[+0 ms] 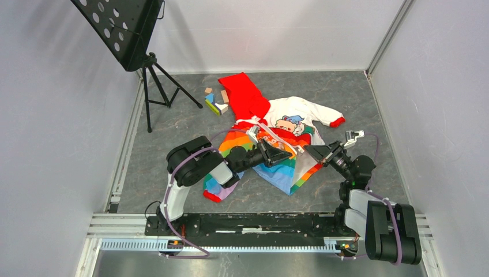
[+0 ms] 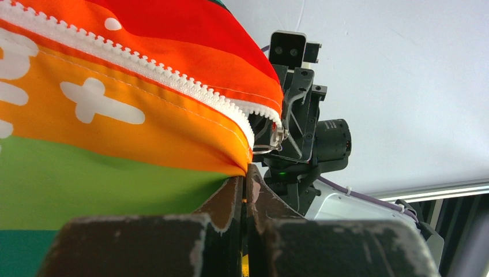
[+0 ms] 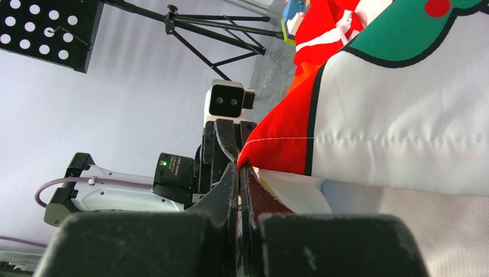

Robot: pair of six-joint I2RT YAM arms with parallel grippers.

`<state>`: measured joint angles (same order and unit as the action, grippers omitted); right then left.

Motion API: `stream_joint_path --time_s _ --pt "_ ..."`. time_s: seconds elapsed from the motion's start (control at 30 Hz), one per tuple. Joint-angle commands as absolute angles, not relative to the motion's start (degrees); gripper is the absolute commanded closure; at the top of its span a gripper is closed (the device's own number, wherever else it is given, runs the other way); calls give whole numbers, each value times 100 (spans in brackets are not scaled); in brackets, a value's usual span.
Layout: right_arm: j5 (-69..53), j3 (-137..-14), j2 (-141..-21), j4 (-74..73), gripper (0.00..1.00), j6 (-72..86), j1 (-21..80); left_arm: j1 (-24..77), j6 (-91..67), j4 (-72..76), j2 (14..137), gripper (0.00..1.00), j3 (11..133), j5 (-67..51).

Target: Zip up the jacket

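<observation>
Both left pincer (image 1: pixel 286 154) and right pincer (image 1: pixel 312 151) clenched on jacket (image 1: pixel 249 99), grey marbled table (image 1: pixel 352 92), white walls (image 1: pixel 259 34), black music stand (image 1: pixel 124 29)

Toy blocks (image 1: pixel 215 101) lie just left of the jacket (image 1: pixel 291 124) (beside its hood); a music stand (image 1: pixel 124 29) stands farther left and behind, well apart from it.

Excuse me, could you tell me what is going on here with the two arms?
Both arms are handling a child's jacket lying on the table. The left tool is shut on the rainbow front's edge, right by the end of the white zipper. The right tool is shut on a red and white edge nearby. How far the zipper is closed is unclear.
</observation>
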<state>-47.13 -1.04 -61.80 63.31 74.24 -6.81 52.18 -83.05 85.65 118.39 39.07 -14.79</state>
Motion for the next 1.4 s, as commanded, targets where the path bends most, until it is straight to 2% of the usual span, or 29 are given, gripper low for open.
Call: stream_joint_path --time_s 0.0,0.43,1.37 --pt "-4821 444 -6174 6855 100 7541 -700 5186 -8471 8912 11626 98 3899 -1282" --pt "-4799 475 -6253 6627 100 7268 -694 5177 -8437 8912 11360 98 3878 -1280" --pt "-4825 467 -6273 7031 100 7542 -624 5186 -8639 8912 11623 98 4083 -1310"
